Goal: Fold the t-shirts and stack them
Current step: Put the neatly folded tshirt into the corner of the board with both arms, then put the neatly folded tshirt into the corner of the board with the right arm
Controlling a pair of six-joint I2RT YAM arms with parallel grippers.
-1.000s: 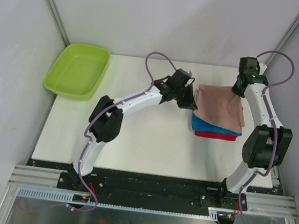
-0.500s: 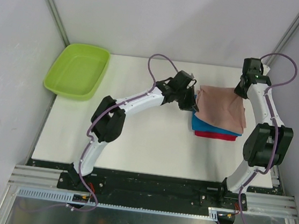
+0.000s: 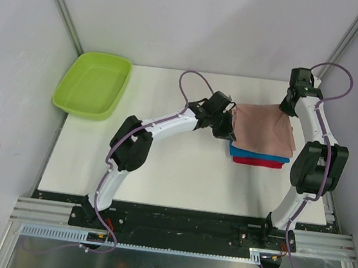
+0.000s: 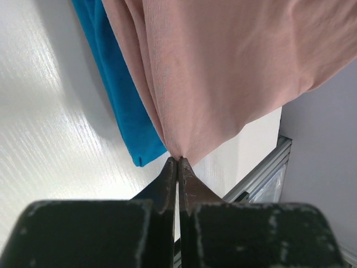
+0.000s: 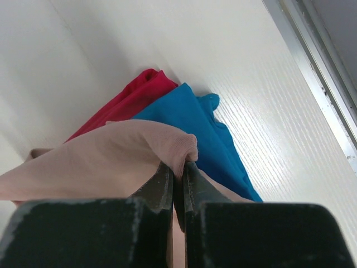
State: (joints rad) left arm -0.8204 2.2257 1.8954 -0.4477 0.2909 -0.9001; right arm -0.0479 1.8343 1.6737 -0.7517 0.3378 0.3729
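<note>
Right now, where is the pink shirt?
In the top view, the pink t-shirt hangs right of centre, pinched by the left gripper and right gripper, over the blue t-shirt and red t-shirt.

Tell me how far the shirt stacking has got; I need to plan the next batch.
Done: the blue t-shirt lies folded on the red t-shirt. In hand: the left gripper and right gripper are each shut on the pink t-shirt, holding it over that pile. Left: laying it flat and letting go.

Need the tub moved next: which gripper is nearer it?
Left. The left gripper is right of the tub; the right gripper is even farther right.
</note>
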